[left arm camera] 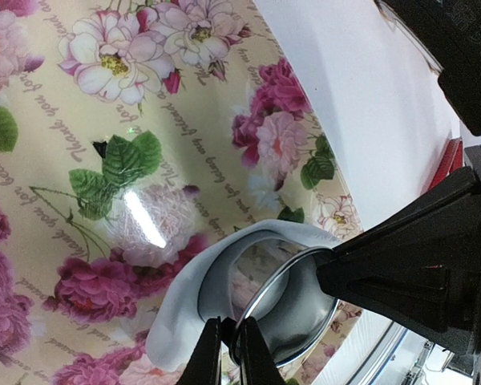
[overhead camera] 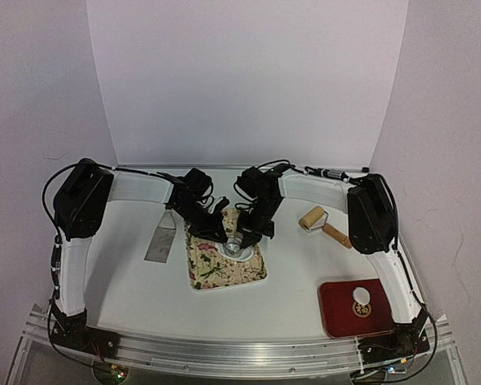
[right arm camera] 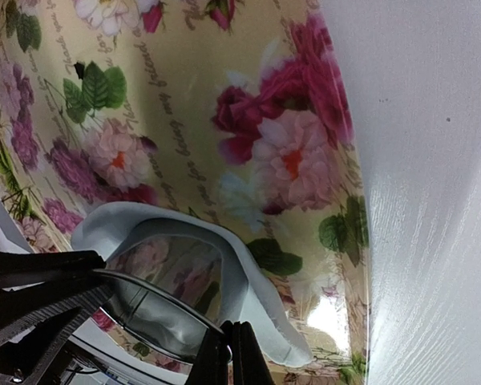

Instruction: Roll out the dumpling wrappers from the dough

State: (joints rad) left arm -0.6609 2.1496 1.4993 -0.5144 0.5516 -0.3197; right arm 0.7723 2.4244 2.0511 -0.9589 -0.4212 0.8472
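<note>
Your red tray (overhead camera: pixel 337 322) holds one dumpling wrapper (overhead camera: pixel 361 293); the floral tray (overhead camera: pixel 212 269) holds one ring cutter (left arm camera: pixel 305 309), clenched by left pincer (left arm camera: pixel 228 337) and right pincer (right arm camera: pixel 228 338).

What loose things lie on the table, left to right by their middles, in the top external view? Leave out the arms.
Metal scraper → floral mat → wooden rolling pin → red tray. The ring cutter and dough sheet sit over the mat, so they are left out.
</note>
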